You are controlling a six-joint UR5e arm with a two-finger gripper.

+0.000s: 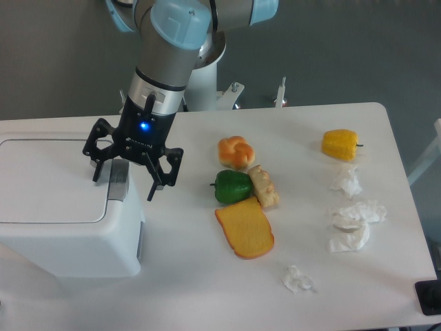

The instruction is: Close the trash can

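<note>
tool (125, 181): fingers spread wide, nothing held, hovering over the grey latch tab (118, 181) at the lid's right edge
trash can (65, 234): left end of the surface (207, 283), white lid (52, 181) looks flat and down
step: press straight down on the lid near the tab to seat it, judged nearly done
nearby: green pepper (231, 186), bread roll (236, 152), orange slice (245, 229), yellow pepper (340, 144), crumpled tissues (355, 224)
obstruction: none over the lid; food lies well to the right
</note>
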